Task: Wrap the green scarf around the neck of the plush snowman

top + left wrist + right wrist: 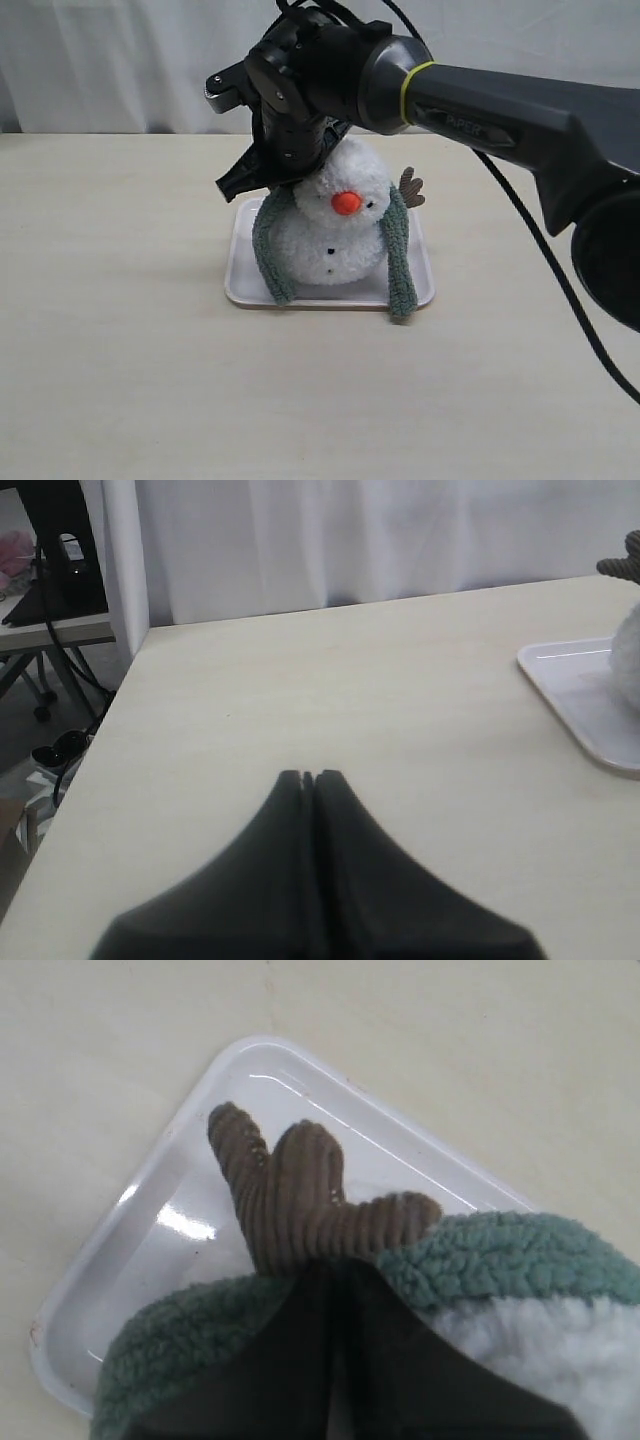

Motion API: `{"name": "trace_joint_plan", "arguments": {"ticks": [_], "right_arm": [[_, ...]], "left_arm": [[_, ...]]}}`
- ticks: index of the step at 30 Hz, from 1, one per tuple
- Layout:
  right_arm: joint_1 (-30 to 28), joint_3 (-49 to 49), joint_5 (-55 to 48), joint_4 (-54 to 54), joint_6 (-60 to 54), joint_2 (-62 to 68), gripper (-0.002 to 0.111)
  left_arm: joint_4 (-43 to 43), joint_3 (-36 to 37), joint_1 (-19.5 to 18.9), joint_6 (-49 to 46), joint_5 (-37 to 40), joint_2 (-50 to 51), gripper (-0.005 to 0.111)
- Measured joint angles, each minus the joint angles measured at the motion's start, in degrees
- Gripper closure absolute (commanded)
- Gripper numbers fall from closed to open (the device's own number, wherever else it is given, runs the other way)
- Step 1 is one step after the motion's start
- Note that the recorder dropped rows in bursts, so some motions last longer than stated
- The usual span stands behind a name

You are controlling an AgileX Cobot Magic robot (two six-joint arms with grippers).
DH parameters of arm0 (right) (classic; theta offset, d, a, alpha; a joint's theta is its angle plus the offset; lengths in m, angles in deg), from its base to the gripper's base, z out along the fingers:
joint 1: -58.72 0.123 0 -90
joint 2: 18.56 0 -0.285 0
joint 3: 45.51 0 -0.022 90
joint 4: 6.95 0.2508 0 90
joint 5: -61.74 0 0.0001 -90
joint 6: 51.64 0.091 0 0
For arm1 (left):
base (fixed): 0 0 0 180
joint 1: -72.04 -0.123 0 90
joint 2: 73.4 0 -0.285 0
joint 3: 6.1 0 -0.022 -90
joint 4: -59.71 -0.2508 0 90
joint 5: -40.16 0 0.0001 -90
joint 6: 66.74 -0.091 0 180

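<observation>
The plush snowman point(335, 240) stands upright on a white tray point(240, 290). The green scarf point(398, 250) lies over the back of its neck point(318, 206), and both ends hang down the front onto the tray. My right gripper point(232, 184) reaches across to the snowman's left-of-view shoulder. In the right wrist view this gripper point(335, 1265) is shut, its tips against the scarf point(500, 1250) at the base of a brown twig arm point(290, 1195); no fabric shows between the fingers. My left gripper point(310, 776) is shut and holds nothing, above bare table.
The tray's corner point(150, 1250) and the white body point(560, 1350) show in the right wrist view. In the left wrist view the tray's edge point(560, 685) lies ahead to one side, and the table's edge point(110, 720) with floor clutter lies on the other.
</observation>
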Motion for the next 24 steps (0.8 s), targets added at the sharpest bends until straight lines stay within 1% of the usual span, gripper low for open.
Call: {"name": "trace_joint_plan", "arguments": {"ticks": [9,11,14,21,22,24], "right_arm": [[0.0,-0.2,0.1,0.5,0.0,-0.1,0.104],[0.0,-0.2,0.0,0.9,0.0,-0.8,0.102],[0.0,-0.2,-0.1,3.0,-0.3,-2.7,0.092],[0.0,-0.2,-1.2,15.0,-6.1,-7.9,0.058],[0.0,-0.2,-2.0,16.9,-7.0,-8.4,0.055],[0.0,-0.2,-3.9,19.7,-7.9,-9.0,0.051]], "left_arm": [[0.0,0.0,0.0,0.0,0.0,0.0,0.107],[0.0,0.0,0.0,0.0,0.0,0.0,0.107],[0.0,0.0,0.0,0.0,0.0,0.0,0.107],[0.0,0.0,0.0,0.0,0.0,0.0,0.107],[0.0,0.0,0.0,0.0,0.0,0.0,0.107],[0.0,0.0,0.0,0.0,0.0,0.0,0.107]]}}
